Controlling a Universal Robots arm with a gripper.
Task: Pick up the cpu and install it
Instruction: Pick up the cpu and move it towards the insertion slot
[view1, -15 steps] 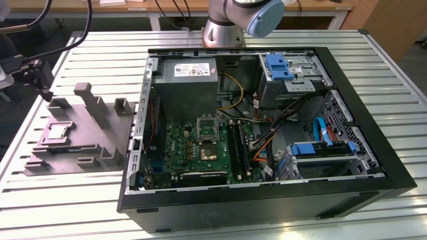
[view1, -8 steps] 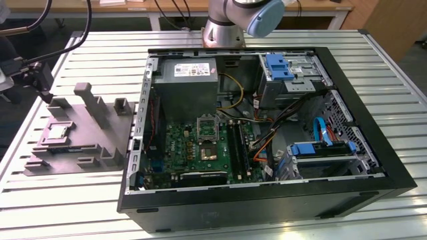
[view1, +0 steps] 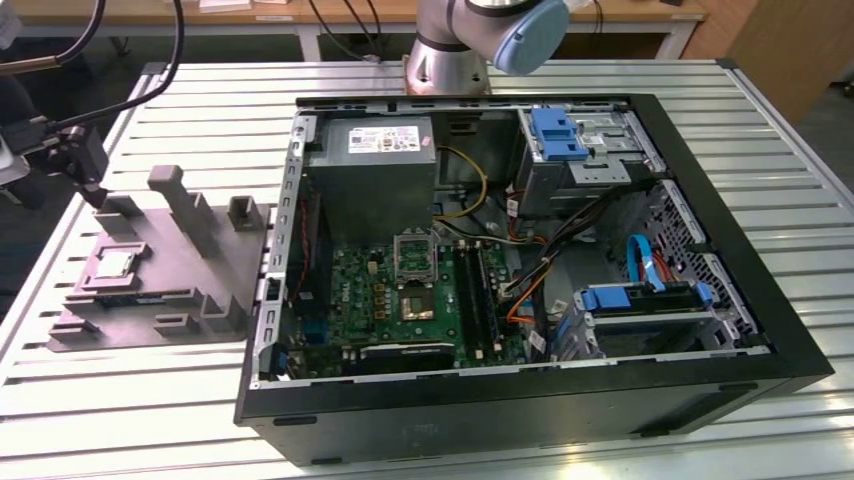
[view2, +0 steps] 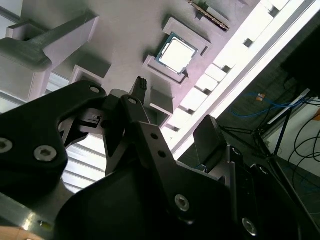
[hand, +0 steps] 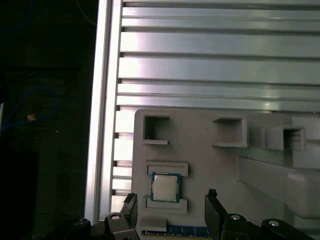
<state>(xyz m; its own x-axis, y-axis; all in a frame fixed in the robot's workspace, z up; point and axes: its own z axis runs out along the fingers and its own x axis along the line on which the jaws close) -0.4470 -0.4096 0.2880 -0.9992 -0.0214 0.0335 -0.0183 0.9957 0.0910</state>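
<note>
The cpu (view1: 111, 264) is a small silvery square chip lying flat in a recess of the grey fixture plate (view1: 160, 300), at the exterior view's left. It shows in both wrist views (view2: 176, 54) (hand: 165, 187). My gripper (view1: 88, 188) hangs above the far end of that plate, apart from the chip. In the first wrist view the gripper (hand: 171, 196) is open, one black finger on each side of the chip and nothing between them. The second wrist view has the gripper (view2: 175, 102) near the chip as well. The black-framed socket (view1: 415, 302) lies on the motherboard inside the case.
The open black computer case (view1: 747, 300) takes up the middle and right of the slatted metal table (view1: 134, 420). Inside it are a grey power supply (view1: 380, 160), blue drive bays (view1: 558, 135) and loose cables. Grey posts (view1: 180, 200) rise from the fixture plate beside the gripper.
</note>
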